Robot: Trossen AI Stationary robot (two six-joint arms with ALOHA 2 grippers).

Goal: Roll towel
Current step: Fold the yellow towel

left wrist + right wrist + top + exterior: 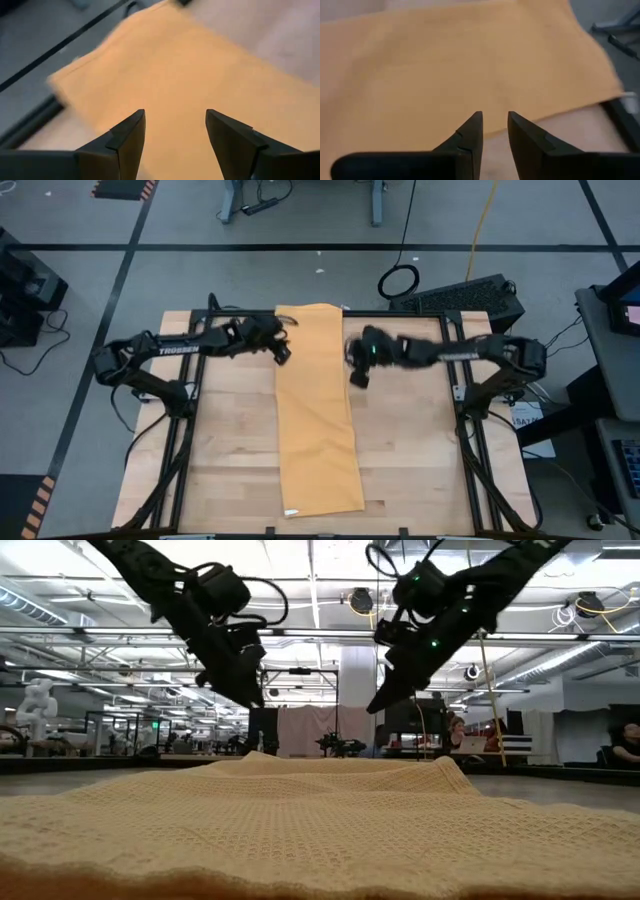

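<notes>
The mustard-yellow towel (pixel 316 410) lies flat on the wooden table as a long strip from the far edge to the near edge, with a small white tag (pixel 291 513) at its near left corner. My left gripper (pixel 283 352) hovers open above the towel's left edge near the far end; the towel shows under it in the left wrist view (pixel 170 85). My right gripper (pixel 357 375) hovers nearly closed above the towel's right edge near the far end; the towel shows ahead of it in the right wrist view (pixel 470 65). In the low view both grippers (pixel 255 695) (pixel 375 705) are clear above the cloth.
The towel's far end reaches the table's far edge (pixel 240 312). Bare wood lies left (pixel 230 440) and right (pixel 410 450) of the towel. A black box and a cable loop (pixel 399 280) lie beyond the far edge, toward the right.
</notes>
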